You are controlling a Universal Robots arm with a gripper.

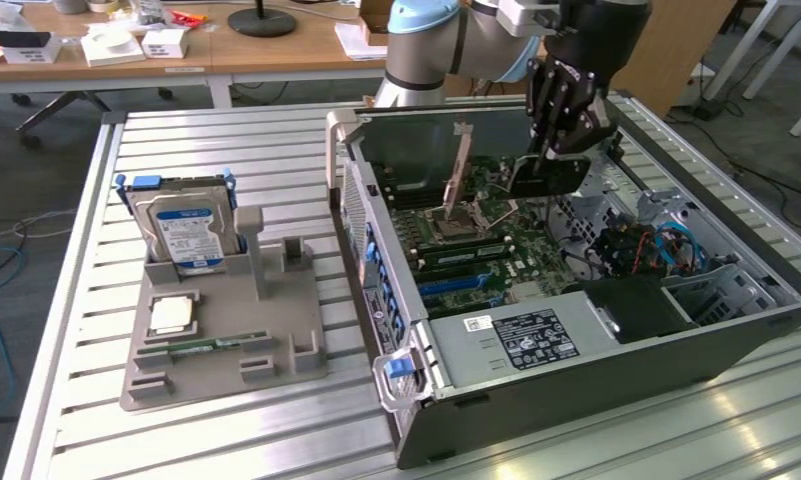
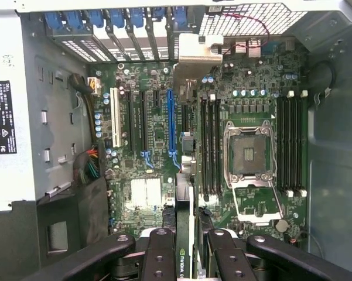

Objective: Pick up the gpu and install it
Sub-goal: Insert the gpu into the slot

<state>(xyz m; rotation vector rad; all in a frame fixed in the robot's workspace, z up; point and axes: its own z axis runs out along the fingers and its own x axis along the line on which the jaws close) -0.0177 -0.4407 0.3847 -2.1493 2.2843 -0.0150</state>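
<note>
Looking down from the exterior view, I have the black two-fingered gripper (image 1: 567, 150) hanging over the open side of the dark grey metal tower case (image 1: 574, 400). The case lies on its side on the slatted aluminium table (image 1: 240, 440). The fingers are partly closed and clamped on the gpu (image 1: 544, 180), a thin flat black expansion card with a silver metal bracket at one end. The card hangs below the fingertips, roughly level with the rim of the case and above the green motherboard (image 1: 467, 250).

Through the wrist view I see the gripper (image 2: 188, 234) with one black finger pressed to each flat face of the gpu (image 2: 185, 205). The card shows edge-on as a narrow blade, a small green logo strip sitting between the fingers. The silver bracket reaches toward the row of rear slot openings in the case. Against the motherboard (image 2: 246, 111) beneath, the card's edge lies just beside the long blue expansion slot (image 2: 171, 126), between it and the nearer pair of black memory slots (image 2: 209, 146). The empty silver processor socket (image 2: 249, 153) lies beyond those. From these views I cannot tell whether the card's lower edge touches the board.

At the exterior view's left, well apart from the case, a grey plastic holding fixture (image 1: 200, 385) sits on the table. A silver hard drive with a blue-and-white label (image 1: 184, 232) stands upright in it, and a slim green memory stick (image 1: 211, 346) lies flat near its front.
</note>
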